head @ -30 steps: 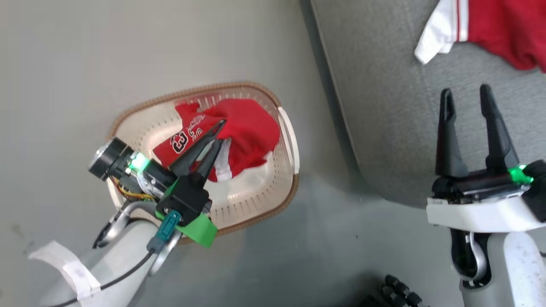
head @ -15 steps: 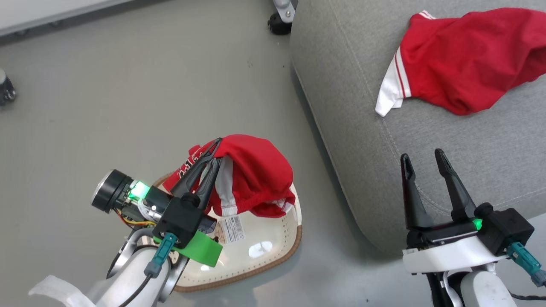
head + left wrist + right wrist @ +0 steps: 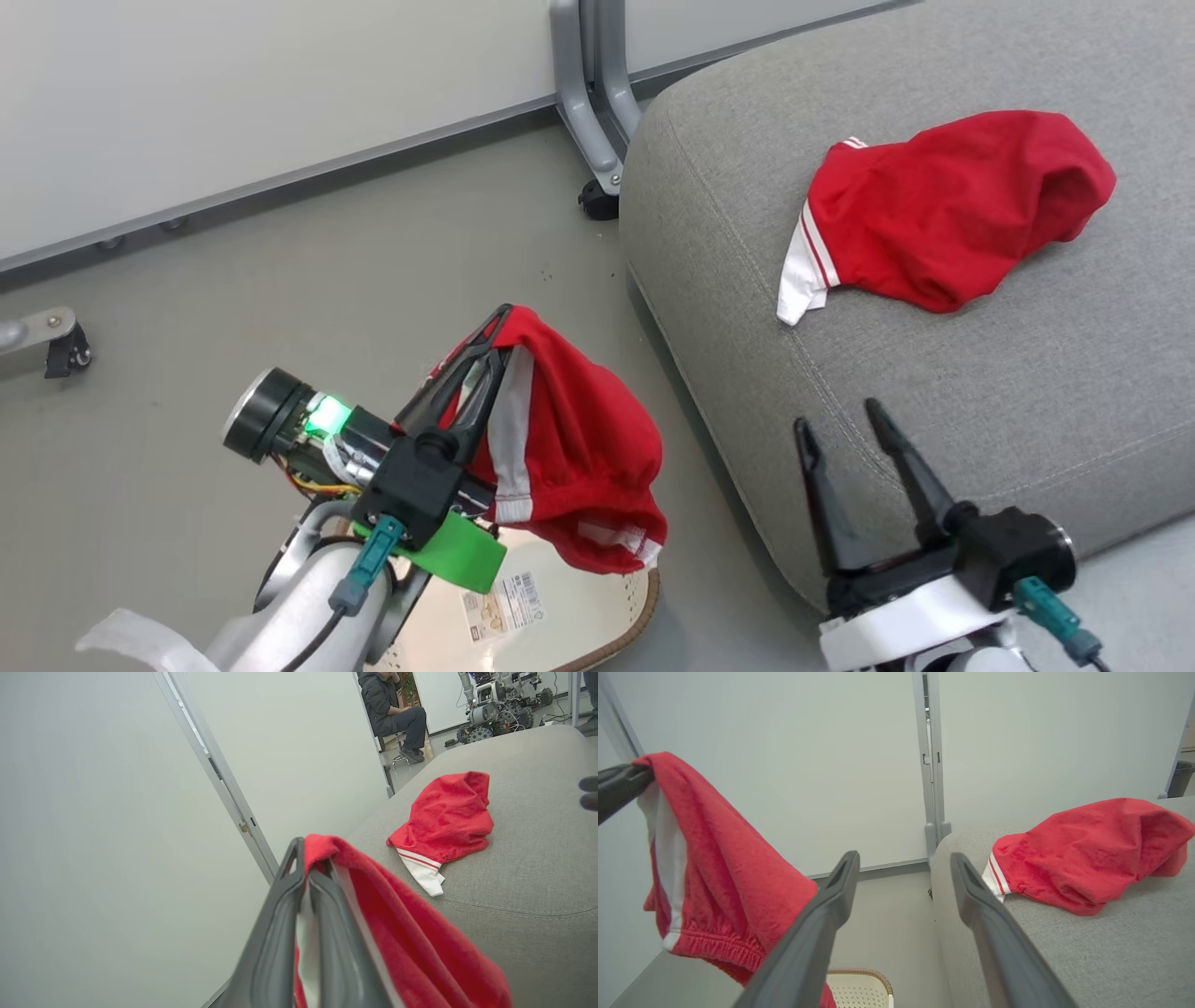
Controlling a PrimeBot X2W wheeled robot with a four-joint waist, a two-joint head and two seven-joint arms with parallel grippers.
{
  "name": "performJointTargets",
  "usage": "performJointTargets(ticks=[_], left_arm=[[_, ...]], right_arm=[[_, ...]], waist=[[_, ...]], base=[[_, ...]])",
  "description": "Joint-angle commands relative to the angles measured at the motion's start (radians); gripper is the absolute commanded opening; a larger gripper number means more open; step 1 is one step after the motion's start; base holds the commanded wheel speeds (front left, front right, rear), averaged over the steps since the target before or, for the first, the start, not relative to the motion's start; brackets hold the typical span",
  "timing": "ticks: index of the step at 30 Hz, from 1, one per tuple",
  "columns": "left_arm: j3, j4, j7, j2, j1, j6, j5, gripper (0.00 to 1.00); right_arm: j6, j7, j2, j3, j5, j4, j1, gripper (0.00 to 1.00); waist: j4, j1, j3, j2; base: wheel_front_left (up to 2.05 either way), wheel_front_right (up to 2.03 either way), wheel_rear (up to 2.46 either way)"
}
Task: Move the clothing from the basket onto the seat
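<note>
Hanging garment (image 3: 579,467) above basket (image 3: 597,621); crumpled garment (image 3: 943,219) on seat (image 3: 934,392).

Basket (image 3: 607,611) largely concealed by hanging red garment (image 3: 579,448) and left arm (image 3: 299,607); cut off at bottom edge. Label (image 3: 499,607) print found illegible.

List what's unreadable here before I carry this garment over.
- Basket: head view, mostly under the left arm and hanging garment, cut by the bottom edge; contents unknown.
- Garment's print: head view, lost in its folds.
- Seat: right side cut by the head view's edge.
</note>
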Motion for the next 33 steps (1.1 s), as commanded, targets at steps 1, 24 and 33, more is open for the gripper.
performJointTargets(ticks=[1,24,33], left_arm=[[-0.001,-0.005,0.0,-0.007,-0.013,-0.009,0.008,0.0],[-0.124,-0.006,0.0,-0.091,-0.095,-0.112,0.05,0.0],[-0.146,0.016,0.0,-0.096,-0.074,-0.119,0.039,0.0]], right_arm=[[-0.002,0.0,-0.002,0.029,-0.018,0.015,-0.008,1.0],[-0.002,0.0,-0.002,0.291,0.006,0.193,-0.266,1.0],[-0.002,0.0,-0.002,0.303,0.017,0.231,-0.256,0.0]], waist=[[-0.004,0.0001,-0.008,-0.0001],[0.034,0.0001,-0.003,-0.0001],[0.043,0.0001,-0.015,-0.0001]], base=[[0.0,0.0,0.0],[0.0,0.0,0.0],[0.0,0.0,0.0]])
